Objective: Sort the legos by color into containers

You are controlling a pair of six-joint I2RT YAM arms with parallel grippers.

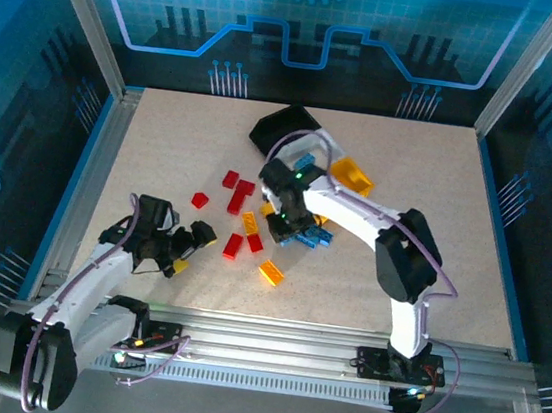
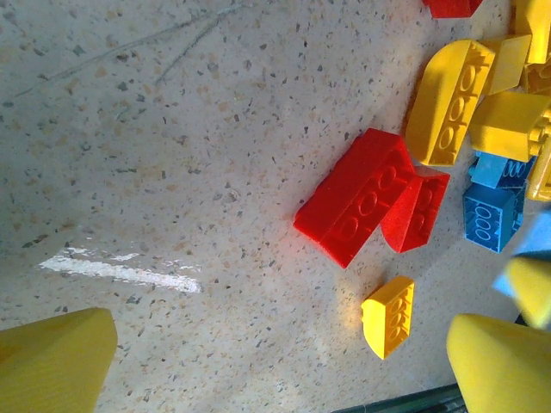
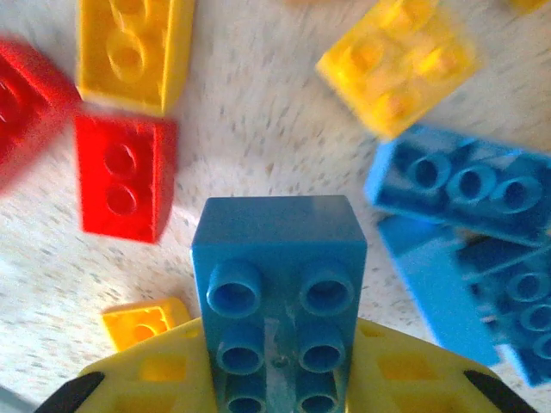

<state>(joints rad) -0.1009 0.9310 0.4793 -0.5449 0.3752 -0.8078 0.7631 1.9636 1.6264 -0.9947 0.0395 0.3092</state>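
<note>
On the speckled beige table (image 1: 432,246), the row of joined open plastic bins (image 1: 284,127) runs from black to yellow at the far middle. Just on the near side of that row, among the loose red, yellow and blue bricks (image 1: 234,245), the right gripper (image 3: 280,370) has its yellow fingers (image 3: 405,370) closed against a glossy blue rectangular plastic brick (image 3: 277,258). Well to the near left of the row, the left gripper (image 2: 275,370) gapes wide, holding nothing. The hold seems to catch only one end of the brick. On a quick lift it could pivot out, or snag the blue neighbours (image 3: 456,185) just beside it.
</note>
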